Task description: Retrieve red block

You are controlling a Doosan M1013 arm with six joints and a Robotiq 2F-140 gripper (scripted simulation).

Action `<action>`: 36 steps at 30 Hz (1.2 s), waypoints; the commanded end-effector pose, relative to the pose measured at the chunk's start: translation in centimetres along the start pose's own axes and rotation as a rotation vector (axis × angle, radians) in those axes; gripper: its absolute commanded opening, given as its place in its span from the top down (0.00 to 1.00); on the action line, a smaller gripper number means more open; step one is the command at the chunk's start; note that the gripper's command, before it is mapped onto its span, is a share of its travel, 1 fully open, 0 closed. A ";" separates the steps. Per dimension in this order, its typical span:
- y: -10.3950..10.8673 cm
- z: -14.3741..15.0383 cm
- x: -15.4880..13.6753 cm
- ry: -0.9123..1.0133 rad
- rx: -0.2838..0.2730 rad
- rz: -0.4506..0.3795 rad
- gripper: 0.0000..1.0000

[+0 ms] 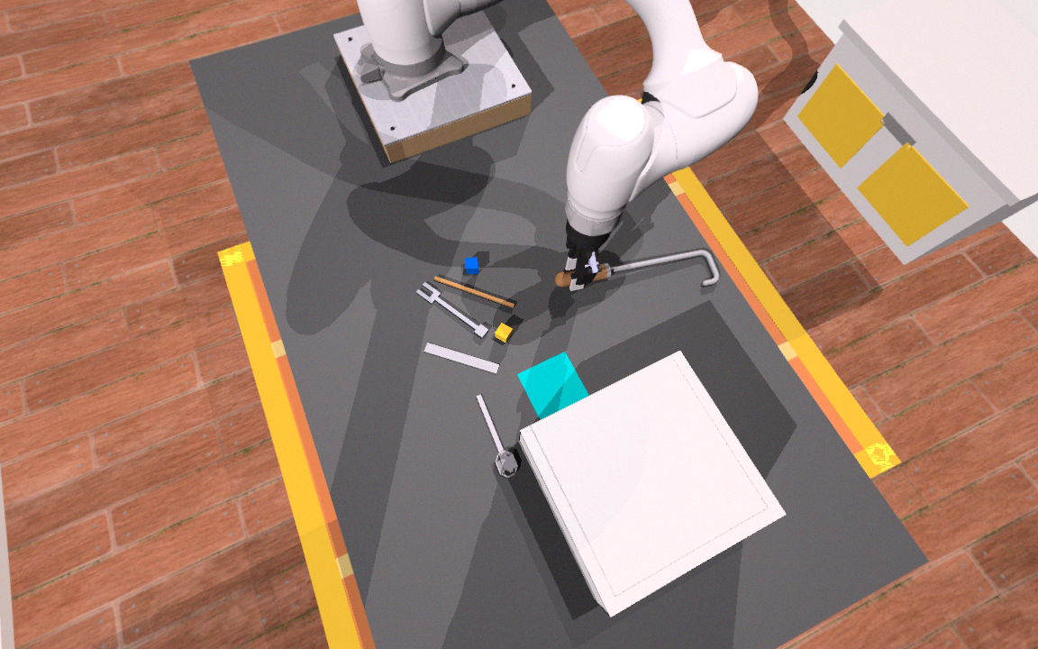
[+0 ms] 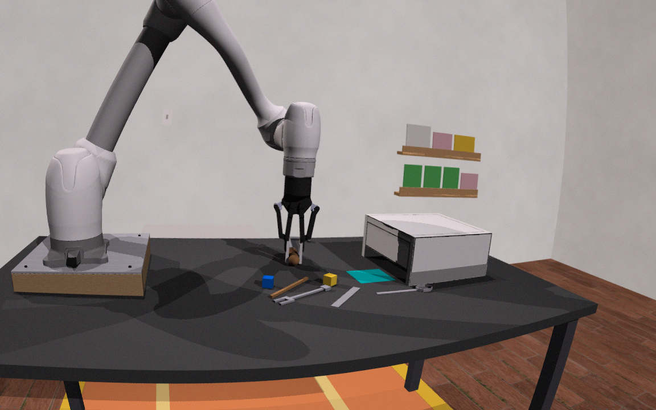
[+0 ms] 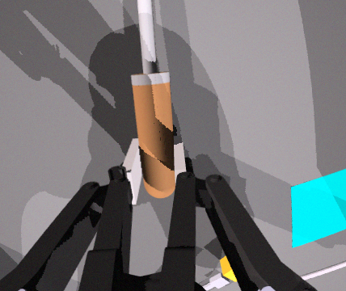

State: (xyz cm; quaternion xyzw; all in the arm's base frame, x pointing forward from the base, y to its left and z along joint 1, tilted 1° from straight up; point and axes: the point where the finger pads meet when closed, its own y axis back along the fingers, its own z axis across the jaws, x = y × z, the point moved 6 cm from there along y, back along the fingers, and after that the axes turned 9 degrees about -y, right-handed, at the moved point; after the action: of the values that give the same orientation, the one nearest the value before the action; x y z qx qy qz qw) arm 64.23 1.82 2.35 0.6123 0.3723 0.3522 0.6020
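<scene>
My gripper [image 1: 585, 274] [image 2: 294, 253] [image 3: 158, 149] is shut on the wooden handle of a hooked metal rod [image 1: 651, 262] [image 2: 294, 259] [image 3: 153, 109]. In the top view the rod points right, away from the handle, and its bent end lies near the table's right edge. I cannot tell whether the rod touches the table. The teal square [image 1: 550, 378] [image 2: 367, 276] [image 3: 322, 210] lies at the open side of the white cabinet [image 1: 651, 476] [image 2: 450, 254], with no block visible on it. The red block is not visible in any view; the cabinet's inside is dark or hidden.
A blue block [image 1: 471, 265] [image 2: 267, 282], a yellow block [image 1: 503, 332] [image 2: 329, 279], a wooden stick [image 1: 474, 292], a forked tool [image 1: 456, 313] and a flat strip [image 1: 461, 357] lie left of the gripper in the top view. A round-headed tool [image 1: 506, 462] lies beside the cabinet.
</scene>
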 end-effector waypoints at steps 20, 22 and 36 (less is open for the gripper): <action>0.0 -3.3 -1.8 -0.655 -0.010 0.001 1.00; 0.0 -3.6 -2.0 -0.708 -0.010 0.002 1.00; 0.0 -5.0 -2.8 -0.986 -0.009 0.003 1.00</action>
State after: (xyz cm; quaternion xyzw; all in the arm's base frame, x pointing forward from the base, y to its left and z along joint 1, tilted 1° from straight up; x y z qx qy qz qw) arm 59.10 1.80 2.49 0.7050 0.0730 0.0517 0.7036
